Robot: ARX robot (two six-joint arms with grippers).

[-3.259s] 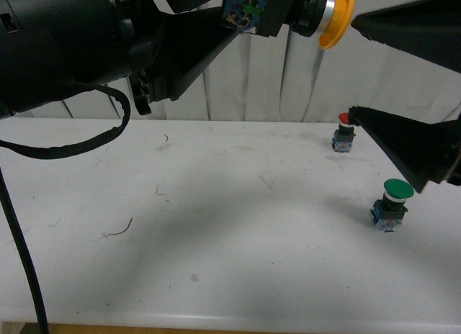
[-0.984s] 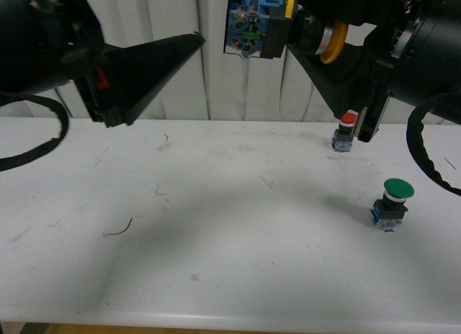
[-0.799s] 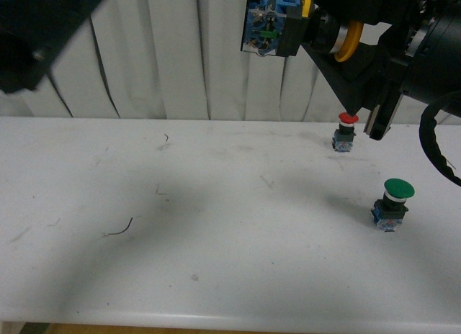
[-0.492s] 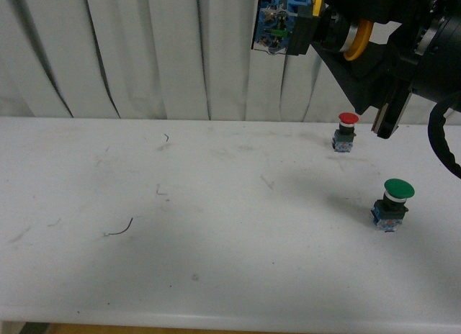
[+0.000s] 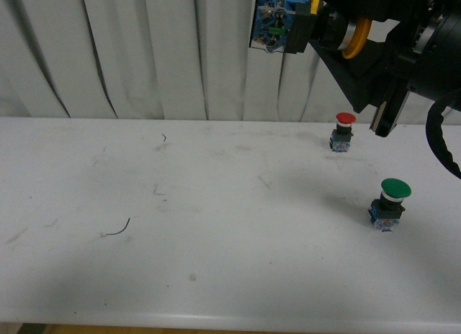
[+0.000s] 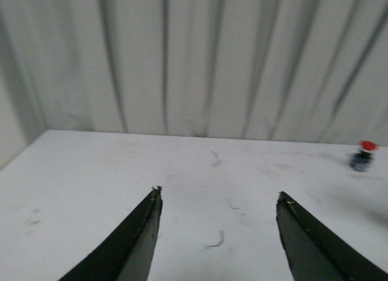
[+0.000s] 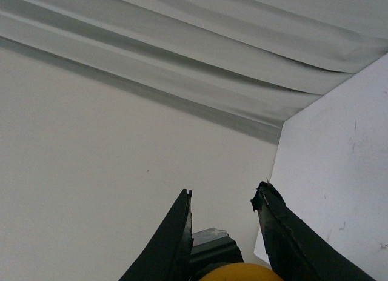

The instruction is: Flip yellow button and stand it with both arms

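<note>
**Right arm holds yellow button high over desk, not yet stood**

Front view: the yellow button (image 5: 288, 24) is in the air near the top of the frame, well above the white desk (image 5: 216, 269) and in front of a pale pleated curtain (image 5: 144, 53). It lies sideways, with the blue-grey block end to the left and the round yellow cap to the right. The right tool (image 7: 224, 193) is clamped on it at the cap end. In the right wrist view the cap sits between the 2 black fingers (image 7: 176, 244).

The left tool (image 6: 219, 193) is spread wide with nothing in it, held back in front of the desk. The left arm does not show in the front view.

Step, by my read: the button is lifted and carried by 1 arm, and setting it down is still to do. The next move likely needs the wrist to turn approx. a quarter so the block faces down. Then lower it to a bare patch of desk and let go gently.

2 other buttons stand upright at the right side of the desk, a red one (image 5: 345, 131) further back and a green one (image 5: 389, 203) nearer. Keep clear of both.

The button looks small and cap-heavy, so it may tip on release.
</note>
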